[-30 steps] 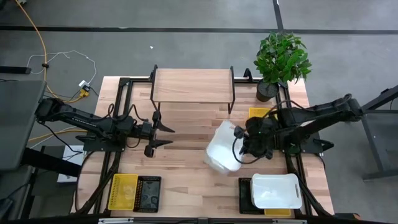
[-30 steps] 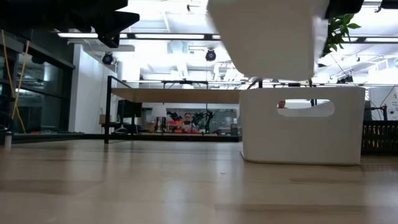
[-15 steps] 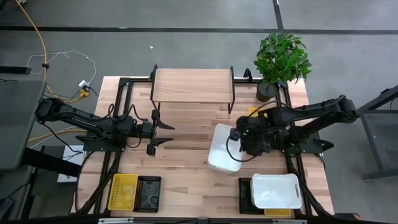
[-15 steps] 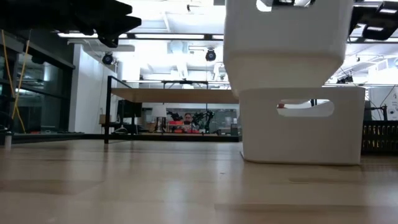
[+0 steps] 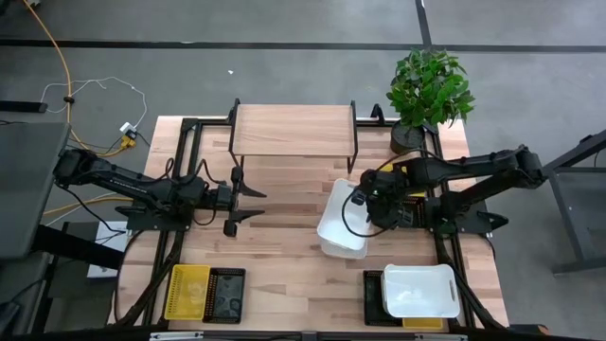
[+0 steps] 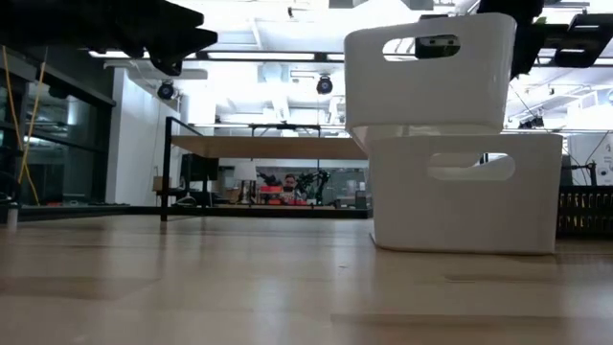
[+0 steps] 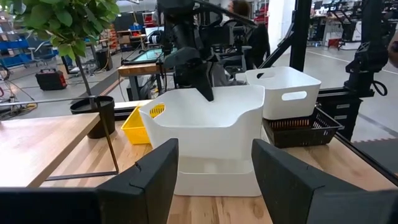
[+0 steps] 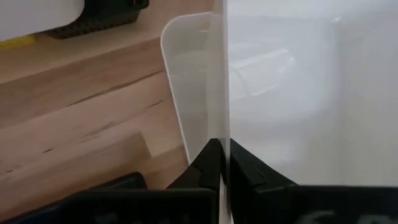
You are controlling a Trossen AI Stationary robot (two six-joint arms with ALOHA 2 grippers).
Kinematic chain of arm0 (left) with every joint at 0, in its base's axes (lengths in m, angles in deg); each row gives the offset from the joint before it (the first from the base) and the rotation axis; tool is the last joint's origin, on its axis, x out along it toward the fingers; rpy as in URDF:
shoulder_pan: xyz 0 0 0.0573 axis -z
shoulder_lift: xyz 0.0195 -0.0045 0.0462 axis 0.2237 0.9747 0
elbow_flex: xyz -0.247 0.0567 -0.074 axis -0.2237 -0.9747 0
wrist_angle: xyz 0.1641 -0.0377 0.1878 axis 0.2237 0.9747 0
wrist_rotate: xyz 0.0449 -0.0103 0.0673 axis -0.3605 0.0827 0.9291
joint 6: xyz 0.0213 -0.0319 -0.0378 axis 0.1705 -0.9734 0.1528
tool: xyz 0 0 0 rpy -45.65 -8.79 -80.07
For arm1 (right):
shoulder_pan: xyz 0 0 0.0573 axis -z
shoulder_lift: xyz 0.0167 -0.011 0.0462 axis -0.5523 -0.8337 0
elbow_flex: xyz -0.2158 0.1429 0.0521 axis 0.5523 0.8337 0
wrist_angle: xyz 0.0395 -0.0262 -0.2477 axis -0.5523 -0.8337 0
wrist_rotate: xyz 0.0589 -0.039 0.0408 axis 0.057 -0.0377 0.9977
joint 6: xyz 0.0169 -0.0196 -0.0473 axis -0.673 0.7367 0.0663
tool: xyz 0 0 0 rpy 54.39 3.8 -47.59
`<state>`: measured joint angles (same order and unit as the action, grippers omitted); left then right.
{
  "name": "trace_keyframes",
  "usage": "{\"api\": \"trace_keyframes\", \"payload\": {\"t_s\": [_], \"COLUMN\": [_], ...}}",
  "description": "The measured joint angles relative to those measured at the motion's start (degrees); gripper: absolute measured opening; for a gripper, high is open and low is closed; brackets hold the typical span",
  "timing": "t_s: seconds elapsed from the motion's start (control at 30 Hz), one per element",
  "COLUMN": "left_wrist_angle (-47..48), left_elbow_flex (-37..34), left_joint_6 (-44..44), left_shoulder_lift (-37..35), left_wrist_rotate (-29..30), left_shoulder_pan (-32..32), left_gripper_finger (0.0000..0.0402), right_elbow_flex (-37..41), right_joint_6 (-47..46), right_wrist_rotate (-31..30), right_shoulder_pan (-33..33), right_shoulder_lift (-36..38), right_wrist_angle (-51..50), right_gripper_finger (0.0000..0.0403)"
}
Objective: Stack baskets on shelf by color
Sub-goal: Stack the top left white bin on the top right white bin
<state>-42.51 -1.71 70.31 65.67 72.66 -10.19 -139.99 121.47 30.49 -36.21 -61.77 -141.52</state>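
A potted plant [image 5: 428, 95] stands at the table's [image 5: 284, 265] far right corner.

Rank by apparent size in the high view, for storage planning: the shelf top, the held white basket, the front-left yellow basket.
1. shelf
2. white basket held by the right end effector
3. yellow basket

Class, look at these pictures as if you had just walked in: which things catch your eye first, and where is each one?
The eye goes first to the white basket that the right gripper holds by its wall near the table's middle, its bottom at the rim of a second white basket beneath it. Next comes the empty shelf at the table's far edge, with a green potted plant at the far right corner. The left gripper waits open, left of the centre.
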Motion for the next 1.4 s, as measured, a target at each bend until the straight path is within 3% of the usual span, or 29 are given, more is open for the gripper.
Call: {"api": "trace_keyframes", "payload": {"t_s": [0.13,0.37,0.67,0.97,1.17,1.4], "left_wrist_angle": [0.1,0.1,0.1,0.3,0.3,0.3], "left_elbow_flex": [0.0,0.0,0.0,0.0,0.0,0.0], "left_joint_6": [0.0,0.0,0.0,-0.1,-0.1,-0.1], "left_shoulder_lift": [0.0,0.0,0.0,0.0,0.0,0.0], "left_wrist_rotate": [0.0,0.0,0.0,0.0,0.0,0.0], "left_shoulder_pan": [0.0,0.0,0.0,0.0,0.0,0.0], "left_gripper_finger": [0.0193,0.0193,0.0193,0.0193,0.0193,0.0193], "right_elbow_flex": [0.0,0.0,0.0,0.0,0.0,0.0], "right_joint_6": [-0.4,-3.1,-1.7,-2.8,-2.7,-0.4], "right_wrist_rotate": [-0.8,-7.5,1.5,0.1,-6.3,-3.4], "right_shoulder_pan": [-1.8,-3.3,-3.4,-3.3,-3.3,-3.3], "right_shoulder_lift": [0.0,-0.1,-1.1,-4.4,-4.9,-4.9], "right_wrist_angle": [0.2,0.9,0.9,2.1,1.6,1.4], "right_gripper_finger": [0.0,0.0,0.0,0.0,0.0,0.0]}}
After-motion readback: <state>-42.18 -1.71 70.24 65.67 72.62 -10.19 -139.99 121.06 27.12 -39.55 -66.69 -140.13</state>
